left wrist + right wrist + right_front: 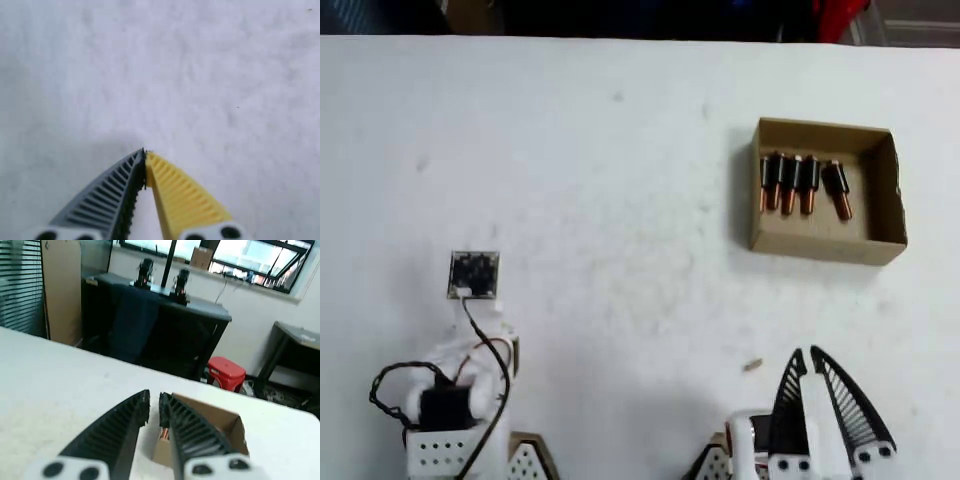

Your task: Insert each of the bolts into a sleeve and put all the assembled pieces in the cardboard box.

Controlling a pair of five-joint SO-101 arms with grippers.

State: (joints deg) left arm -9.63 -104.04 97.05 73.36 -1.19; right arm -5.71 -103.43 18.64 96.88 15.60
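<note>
The cardboard box (878,190) sits at the right of the white table and holds several assembled pieces (798,182), black sleeves with copper bolts, lying side by side. My right gripper (807,352) rests low at the table's front edge, well short of the box, black fingers nearly touching with nothing between them. In the right wrist view the right gripper (154,401) points toward the box (220,421), and a copper bolt end (163,433) shows through the narrow gap. My left gripper (145,152), grey and yellow, is shut tip to tip over bare table.
The left arm (460,400) is folded at the front left with its wrist camera (473,273) facing down. A small tan scrap (752,365) lies on the table just left of the right gripper. Dark furniture and a red bin (227,374) stand beyond the table's far edge.
</note>
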